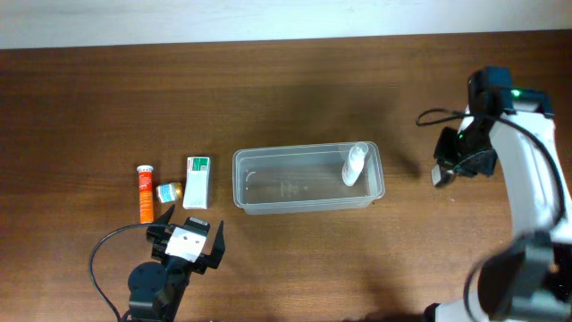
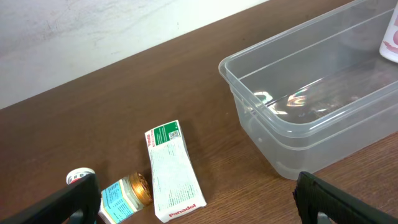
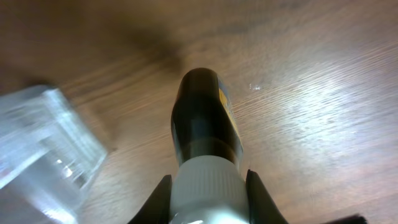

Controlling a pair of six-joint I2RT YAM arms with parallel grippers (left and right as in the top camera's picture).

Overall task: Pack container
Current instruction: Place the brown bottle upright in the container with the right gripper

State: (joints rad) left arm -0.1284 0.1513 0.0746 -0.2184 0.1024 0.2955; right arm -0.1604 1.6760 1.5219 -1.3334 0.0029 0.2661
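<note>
While round bottle (image 3: 204, 118) — right gripper (image 1: 445, 172) downtilted

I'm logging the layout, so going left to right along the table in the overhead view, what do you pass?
orange tube → small blue-labelled bottle → white-and-green Panadol carton → clear container → right gripper, shut on a dark bottle

A colourless, see-through rectangular plastic tub (image 1: 268, 202) is seen on a dark brown wood-grained table (image 1: 295, 89). A white-and-green cardboard carton (image 1: 197, 182), an orange white-capped tube (image 1: 145, 197) and a black, yellow-labelled, white-capped bottle (image 3: 205, 118) are also shown
</note>
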